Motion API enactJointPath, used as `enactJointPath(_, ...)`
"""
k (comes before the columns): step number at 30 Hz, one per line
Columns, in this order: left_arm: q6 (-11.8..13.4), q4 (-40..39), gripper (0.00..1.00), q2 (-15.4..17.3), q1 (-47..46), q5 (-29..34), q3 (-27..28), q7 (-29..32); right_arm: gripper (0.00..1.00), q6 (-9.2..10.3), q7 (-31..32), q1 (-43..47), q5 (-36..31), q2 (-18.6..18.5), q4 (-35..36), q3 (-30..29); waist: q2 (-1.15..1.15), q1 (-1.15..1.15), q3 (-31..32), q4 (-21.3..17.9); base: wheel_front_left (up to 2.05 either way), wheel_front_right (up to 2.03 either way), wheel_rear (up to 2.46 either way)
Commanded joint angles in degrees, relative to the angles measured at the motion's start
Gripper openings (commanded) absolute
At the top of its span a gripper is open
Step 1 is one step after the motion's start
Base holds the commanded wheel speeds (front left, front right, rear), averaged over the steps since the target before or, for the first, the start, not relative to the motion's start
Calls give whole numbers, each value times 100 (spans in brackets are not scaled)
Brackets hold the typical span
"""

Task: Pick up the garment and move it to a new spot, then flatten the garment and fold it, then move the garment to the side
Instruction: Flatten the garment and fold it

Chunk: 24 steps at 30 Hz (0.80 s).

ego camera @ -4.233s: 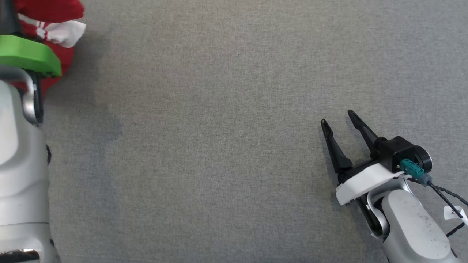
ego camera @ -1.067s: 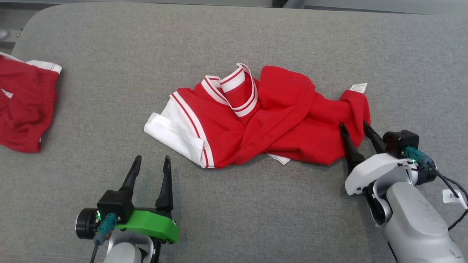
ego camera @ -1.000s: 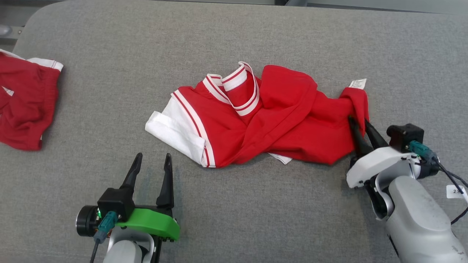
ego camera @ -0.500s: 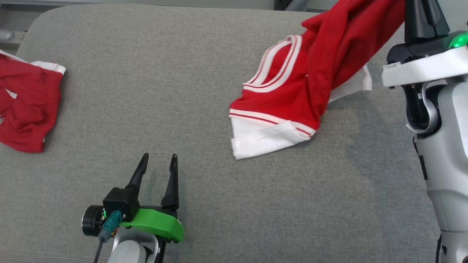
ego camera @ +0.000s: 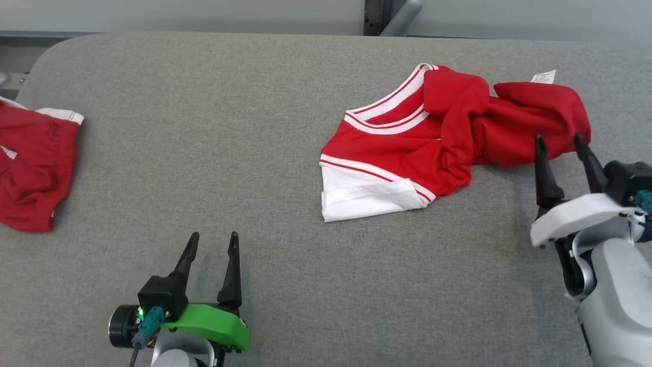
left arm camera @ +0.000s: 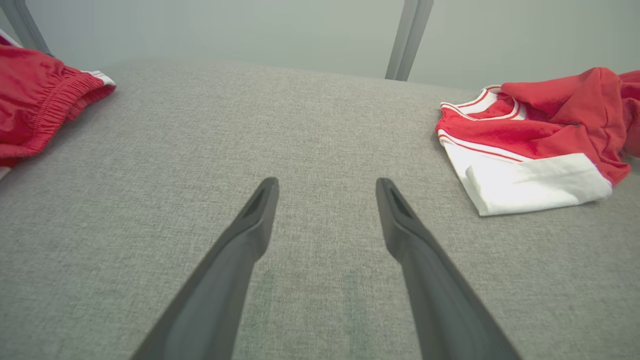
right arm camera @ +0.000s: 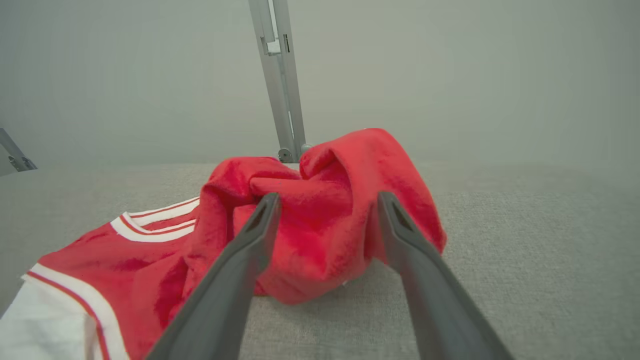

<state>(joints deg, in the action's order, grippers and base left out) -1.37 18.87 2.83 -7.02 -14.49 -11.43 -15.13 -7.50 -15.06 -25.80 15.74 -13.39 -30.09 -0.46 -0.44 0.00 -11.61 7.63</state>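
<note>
Cropped by the head view's left edge: a rumpled red cloth piece with white hem (ego camera: 35, 163). Too small to read: the white printed label (ego camera: 543, 77) on the crumpled red-and-white jersey garment (ego camera: 448, 132), itself running off the left wrist view's right edge. Impossible to tell whether the right gripper (ego camera: 558, 140) touches its bunched right end.

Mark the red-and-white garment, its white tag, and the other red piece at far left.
red-and-white garment (ego camera: 402, 148), head view, red panel below the striped collar.
white tag (ego camera: 543, 77), head view, middle of the label.
other red piece (ego camera: 30, 168), head view, middle of its crumpled cloth.
</note>
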Motion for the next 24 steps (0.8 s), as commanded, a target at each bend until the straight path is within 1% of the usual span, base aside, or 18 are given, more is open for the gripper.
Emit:
enactJointPath(1, -25, 16, 100, 11, 87, 45, 33, -4, 100, 2, -17, 246, -118, 75, 209, 15, 44, 0, 142, -200, 0, 0, 0)
enactJointPath(6, -68, 48, 100, 13, 148, 43, 129, -3, 100, 3, -17, 875, -197, 444, 776, -37, 44, 0, 389, -518, 0, 0, 0)
enactJointPath(11, -109, 61, 100, 13, -30, 65, 120, -3, 100, 2, -16, 1254, -174, 667, 1136, 46, 44, 0, 370, -837, 0, 0, 0)
enactJointPath(12, -109, 61, 100, 13, -30, 65, 120, -3, 100, 2, -16, 1254, -174, 667, 1136, 46, 44, 0, 370, -837, 0, 0, 0)
enactJointPath(16, -169, 163, 100, 12, -432, 90, 70, -3, 100, 3, -16, 1238, -121, 705, 1296, 131, 44, 0, 69, -1100, 0, 0, 0)
enactJointPath(19, -229, 415, 100, 15, -865, 144, 42, -3, 100, 2, -16, 1103, -100, 720, 1402, 211, 44, 0, -214, -1322, 0, 0, 0)
enactJointPath(24, -342, 1244, 100, 15, -1782, 194, 44, -3, 100, 3, -16, 944, -58, 741, 1515, 273, 44, 0, -604, -1675, 0, 0, 0)
